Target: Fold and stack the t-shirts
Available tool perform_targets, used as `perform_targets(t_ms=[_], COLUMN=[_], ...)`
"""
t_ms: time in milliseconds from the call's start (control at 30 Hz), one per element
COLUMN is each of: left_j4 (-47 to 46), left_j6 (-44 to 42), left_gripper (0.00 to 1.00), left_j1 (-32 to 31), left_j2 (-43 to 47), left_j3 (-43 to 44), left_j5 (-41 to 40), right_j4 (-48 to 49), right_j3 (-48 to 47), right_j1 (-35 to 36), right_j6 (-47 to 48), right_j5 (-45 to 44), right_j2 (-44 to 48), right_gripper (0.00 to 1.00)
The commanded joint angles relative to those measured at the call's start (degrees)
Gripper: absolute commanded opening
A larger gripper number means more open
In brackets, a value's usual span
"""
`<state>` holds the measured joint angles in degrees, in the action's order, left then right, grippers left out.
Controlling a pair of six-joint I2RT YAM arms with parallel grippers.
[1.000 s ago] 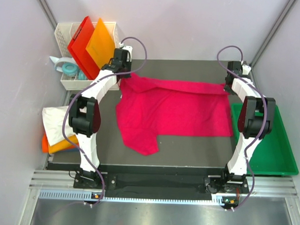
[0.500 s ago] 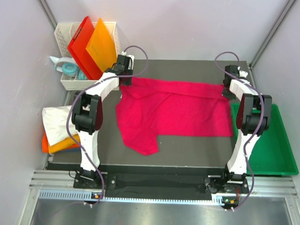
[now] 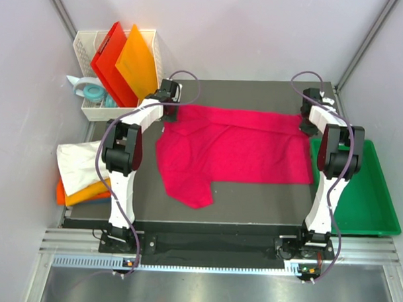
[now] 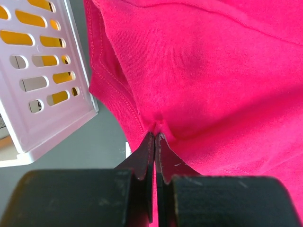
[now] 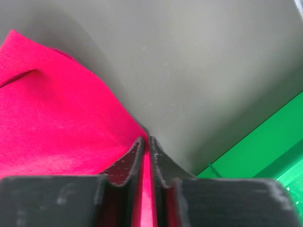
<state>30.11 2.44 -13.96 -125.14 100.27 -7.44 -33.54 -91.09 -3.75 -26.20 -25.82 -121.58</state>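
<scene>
Just set the far edge down. My left gripper [image 4: 155, 135] is clamped tight on a corner of the shirt [image 3: 241, 149] beside the basket [image 4: 42, 85]. It's now stretched flat across the table [image 3: 253, 199], with the right gripper [image 5: 146, 141] pinching the other corner. Release comes next, I reckon.

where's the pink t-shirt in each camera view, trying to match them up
Top external: pink t-shirt spread across the middle of the table, between the two arms.
Left wrist: fills the right and upper part, its hem pinched in the left gripper.
Right wrist: left side, a corner pinched in the right gripper.
Shared landmark: the dark grey table.
</scene>
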Motion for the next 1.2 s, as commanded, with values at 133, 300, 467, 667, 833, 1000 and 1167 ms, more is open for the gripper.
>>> perform_targets(t_ms=[133,300,467,667,833,1000,1167], left_j4=[-0.3,-5.4,-7.5,-6.7,-7.0,-9.3,-8.8], left_j6=[-0.9,-0.5,2.7,3.3,1.3,2.4,3.1], left_gripper=[0.24,0.68,0.70,0.66,0.65,0.66,0.63], left_j1=[0.2,0.2,0.2,0.1,-0.4,-0.4,-0.4], left_j2=[3.8,10.1,13.5,14.5,13.3,12.8,11.9], left_j3=[0.3,-2.8,-3.1,-5.3,-8.2,-10.2,-10.4], left_j5=[1.4,3.9,9.1,11.7,14.2,12.5,12.4], right_j4=[5.9,10.1,12.1,13.5,14.2,14.0,13.3], right_j3=[0.7,-0.4,0.2,6.4,12.6,16.6,18.0], right_j1=[-1.2,0.1,3.0,11.6,17.9,21.3,23.6], right_j6=[-0.3,1.1,1.8,3.1,1.9,1.1,0.9], right_j5=[2.2,6.9,15.4,20.6,20.4,19.1,17.1], right_j2=[5.0,9.0,13.2,18.0,21.0,22.9,24.6], right_gripper=[0.71,0.91,0.93,0.89,0.88,0.88,0.88])
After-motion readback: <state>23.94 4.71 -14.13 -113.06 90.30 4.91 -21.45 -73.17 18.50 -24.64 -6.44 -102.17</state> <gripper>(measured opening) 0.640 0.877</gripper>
